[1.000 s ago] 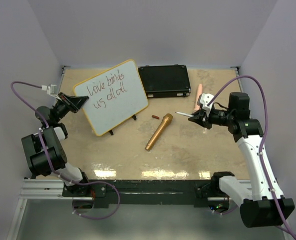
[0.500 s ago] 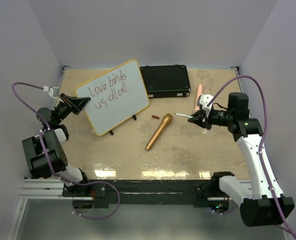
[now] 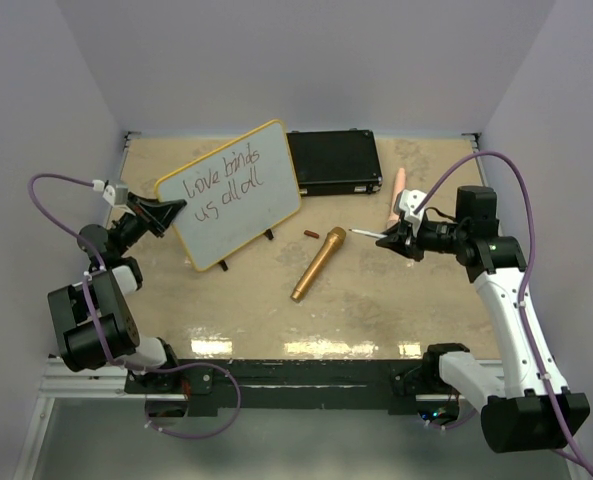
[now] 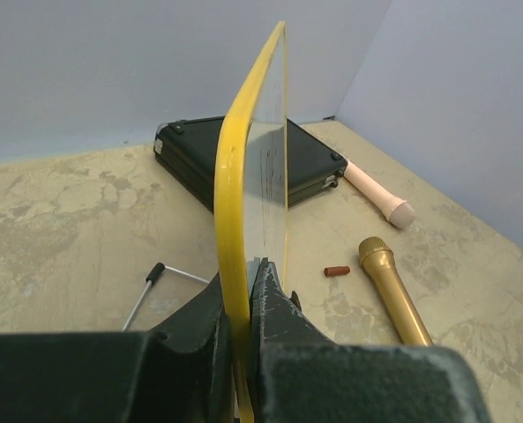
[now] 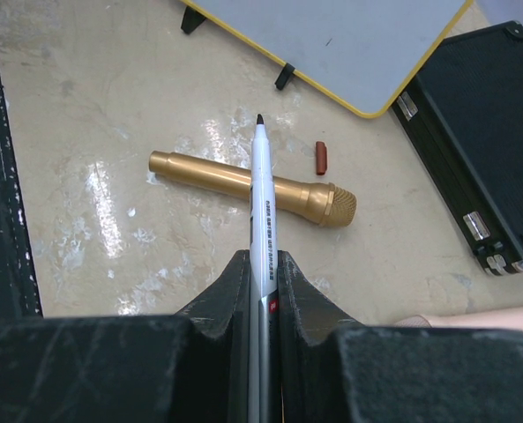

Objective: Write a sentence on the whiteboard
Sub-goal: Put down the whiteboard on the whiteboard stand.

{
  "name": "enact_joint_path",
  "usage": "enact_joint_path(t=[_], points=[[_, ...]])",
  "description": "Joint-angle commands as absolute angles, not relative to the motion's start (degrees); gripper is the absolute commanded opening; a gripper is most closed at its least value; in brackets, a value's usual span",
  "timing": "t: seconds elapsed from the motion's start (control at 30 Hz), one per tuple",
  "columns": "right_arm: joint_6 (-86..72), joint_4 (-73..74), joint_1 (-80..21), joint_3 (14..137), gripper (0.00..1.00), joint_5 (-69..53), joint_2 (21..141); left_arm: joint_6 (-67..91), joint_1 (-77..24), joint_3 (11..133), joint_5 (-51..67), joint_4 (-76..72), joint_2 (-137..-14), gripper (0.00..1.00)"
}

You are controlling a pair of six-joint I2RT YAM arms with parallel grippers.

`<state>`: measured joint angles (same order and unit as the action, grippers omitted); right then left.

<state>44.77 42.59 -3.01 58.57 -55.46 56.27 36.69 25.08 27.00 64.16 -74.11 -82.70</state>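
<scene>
My left gripper (image 4: 242,284) pinches the whiteboard (image 3: 246,222) by its yellow frame to steady it; my right gripper (image 5: 263,261) clamps the marker (image 5: 261,185), tip forward, I think ready for writing.

Clamps the left edge of the whiteboard (image 3: 231,195) in the left gripper (image 3: 168,212), jaws closed on its yellow frame. Folds the left arm (image 3: 91,300) low, left of the whiteboard. Pinches a marker (image 5: 261,194) tight in the right gripper (image 3: 388,238), well right of the whiteboard, tip toward it. Bends the right arm (image 3: 506,300) upward, forearm turned toward the whiteboard.
</scene>
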Motion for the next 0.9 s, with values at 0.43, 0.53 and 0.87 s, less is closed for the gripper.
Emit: enact_joint_path(t=[0.43,0.53,0.87], points=[[47.0,43.9,-4.8,59.1,0.00,-57.2,56.6,-2.0,27.3,21.2,56.3,-86.0,-80.4,0.17],[46.9,43.9,-4.7,59.1,0.00,-57.2,56.6,-1.1,27.8,21.2,55.5,-88.1,-81.6,0.24],[46.6,43.7,-4.7,58.9,0.00,-57.0,57.3,-0.4,28.7,22.0,54.7,-92.5,-85.5,0.32]])
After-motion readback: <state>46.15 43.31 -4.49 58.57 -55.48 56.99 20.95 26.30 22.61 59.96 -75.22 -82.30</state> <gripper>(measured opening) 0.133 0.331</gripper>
